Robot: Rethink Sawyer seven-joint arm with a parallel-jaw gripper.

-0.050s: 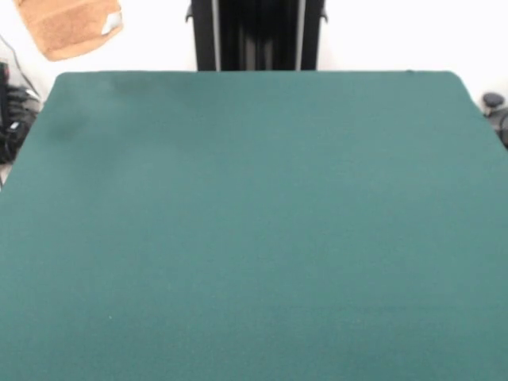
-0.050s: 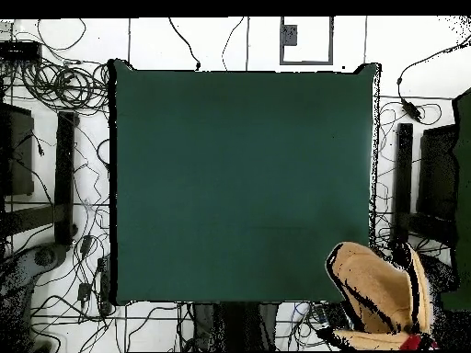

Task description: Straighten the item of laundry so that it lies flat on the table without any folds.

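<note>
The item of laundry (image 1: 67,28), a tan-orange towel with a small white tag, hangs in the air beyond the far left corner of the table (image 1: 254,238) in the front view. Its top is cut off by the picture's edge. From overhead the towel (image 2: 373,285) shows bunched and folded over the table's (image 2: 239,184) bottom right corner, mostly off the green cloth. A small red part (image 2: 417,343) shows at the towel's lower edge. What holds the towel up is hidden. No gripper shows in either view.
Cables (image 2: 64,87) lie on the floor left of the table in the overhead view. Dark stands (image 2: 64,175) flank the table on both sides. The black pedestal (image 1: 255,36) stands behind the far edge.
</note>
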